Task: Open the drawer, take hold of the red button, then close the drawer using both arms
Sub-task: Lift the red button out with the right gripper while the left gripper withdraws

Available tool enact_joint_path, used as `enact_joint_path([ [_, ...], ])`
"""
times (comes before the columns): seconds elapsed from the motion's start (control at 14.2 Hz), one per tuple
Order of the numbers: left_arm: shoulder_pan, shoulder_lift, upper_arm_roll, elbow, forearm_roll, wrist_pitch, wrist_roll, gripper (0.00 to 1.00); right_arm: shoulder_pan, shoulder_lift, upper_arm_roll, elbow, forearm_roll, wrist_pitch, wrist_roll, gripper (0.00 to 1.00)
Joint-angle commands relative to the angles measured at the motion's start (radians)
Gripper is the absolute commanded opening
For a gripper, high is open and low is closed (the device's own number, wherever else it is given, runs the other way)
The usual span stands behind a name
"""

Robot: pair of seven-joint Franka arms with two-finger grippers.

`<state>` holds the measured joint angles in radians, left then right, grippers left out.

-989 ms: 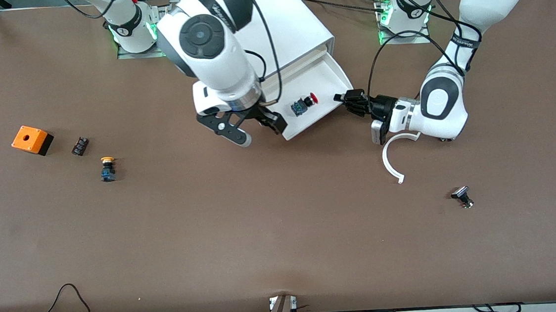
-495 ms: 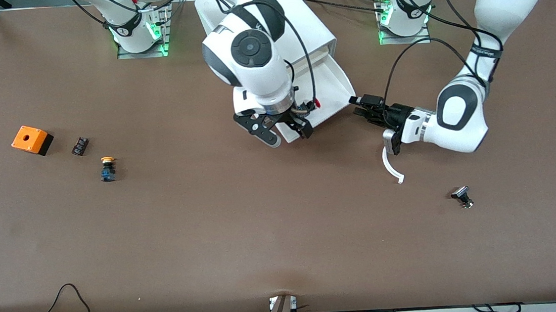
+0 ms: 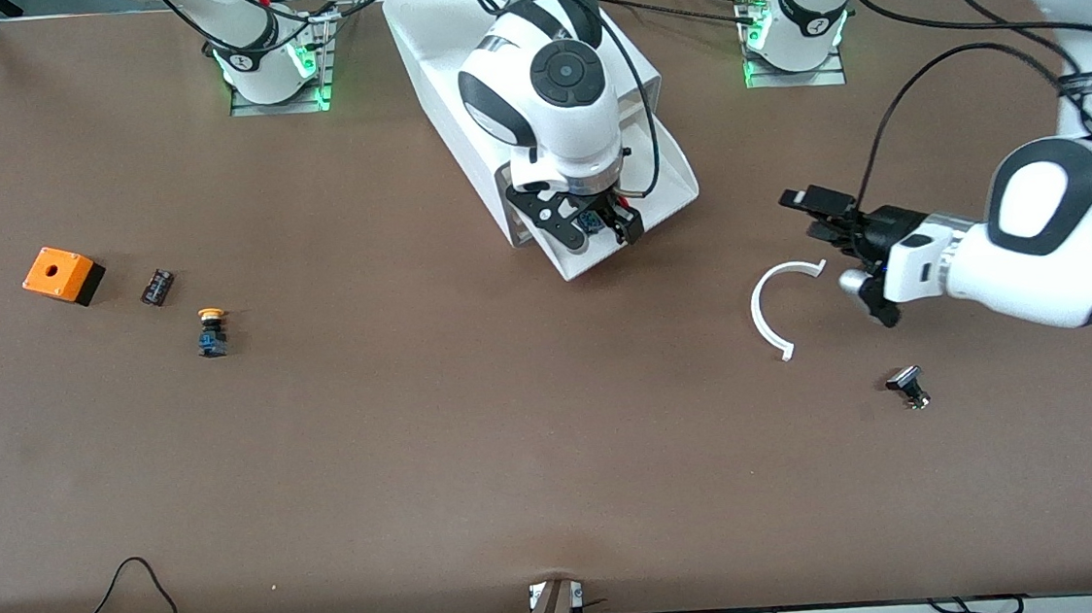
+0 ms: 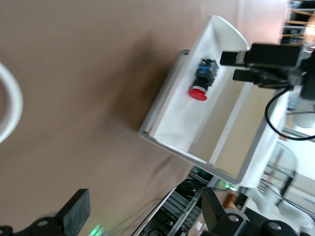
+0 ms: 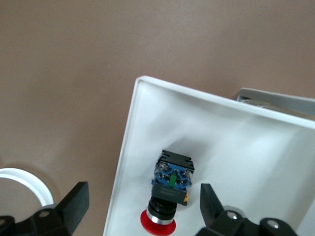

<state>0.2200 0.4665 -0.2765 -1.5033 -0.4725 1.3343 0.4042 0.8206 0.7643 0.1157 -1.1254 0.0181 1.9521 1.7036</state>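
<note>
The drawer (image 3: 677, 179) stands pulled out of the white cabinet (image 3: 434, 57), nearer the front camera than the cabinet. The red-capped button (image 3: 588, 222) lies on its side in the drawer; it also shows in the left wrist view (image 4: 199, 91) and the right wrist view (image 5: 170, 189). My right gripper (image 3: 589, 228) is open just over the button, one finger on each side of it, not touching (image 5: 143, 206). My left gripper (image 3: 830, 243) is open and empty over the table, apart from the drawer, toward the left arm's end (image 4: 145, 216).
A white curved strip (image 3: 773, 313) lies on the table under the left gripper. A small black part (image 3: 908, 387) lies nearer the front camera. Toward the right arm's end are an orange box (image 3: 61, 274), a small black block (image 3: 157, 285) and a yellow-capped button (image 3: 211, 333).
My right gripper has moved from beside the drawer to over the button. My left gripper has drawn back from the drawer's edge toward the left arm's end of the table.
</note>
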Motion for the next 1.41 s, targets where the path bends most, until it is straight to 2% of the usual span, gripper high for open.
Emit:
enact_joint_path([
  [0.0,-0.01,-0.055,-0.02,0.101,0.142,-0.033,-0.144,1.0,0.025,0.035,-0.008,0.032,-0.018,-0.009,0.039,1.0],
  [0.14,-0.018,-0.089,-0.021,0.127,0.227,-0.024,-0.224,1.0,0.026,0.049,-0.008,0.032,-0.018,-0.007,0.041,1.0],
  [0.21,-0.019,-0.089,-0.023,0.17,0.303,-0.024,-0.232,1.0,0.026,0.052,-0.008,0.03,-0.017,-0.007,0.042,0.99],
  [0.28,-0.024,-0.089,-0.024,0.211,0.378,-0.024,-0.235,1.0,0.031,0.05,-0.008,0.027,-0.02,-0.009,0.039,0.93],
  [0.35,-0.037,-0.089,-0.029,0.24,0.455,-0.012,-0.243,1.0,0.035,0.05,-0.008,0.026,-0.02,-0.012,0.034,0.77],
  [0.42,-0.051,-0.085,-0.027,0.279,0.513,-0.007,-0.245,1.0,0.035,0.05,-0.008,0.024,-0.02,-0.013,0.028,0.54],
  [0.49,-0.054,-0.077,-0.026,0.319,0.561,-0.007,-0.243,1.0,0.035,0.05,-0.008,0.026,-0.02,-0.013,0.027,0.27],
  [0.57,-0.062,-0.068,-0.024,0.337,0.589,-0.006,-0.245,1.0,0.035,0.049,-0.008,0.026,-0.02,-0.015,0.027,0.08],
  [0.64,-0.064,-0.063,-0.023,0.345,0.592,-0.003,-0.246,1.0,0.037,0.047,-0.008,0.026,-0.02,-0.016,0.028,0.0],
  [0.99,-0.067,-0.06,-0.02,0.344,0.592,-0.004,-0.281,1.0,0.032,0.043,-0.014,0.036,-0.018,-0.033,0.018,0.0],
  [1.2,-0.054,-0.065,-0.023,0.334,0.54,0.0,-0.464,0.99,-0.07,0.017,0.007,0.116,0.02,-0.068,-0.005,0.0],
  [1.34,-0.054,-0.065,-0.021,0.331,0.515,0.041,-0.519,0.99,-0.135,0.001,0.018,0.15,0.094,-0.067,-0.048,0.0],
])
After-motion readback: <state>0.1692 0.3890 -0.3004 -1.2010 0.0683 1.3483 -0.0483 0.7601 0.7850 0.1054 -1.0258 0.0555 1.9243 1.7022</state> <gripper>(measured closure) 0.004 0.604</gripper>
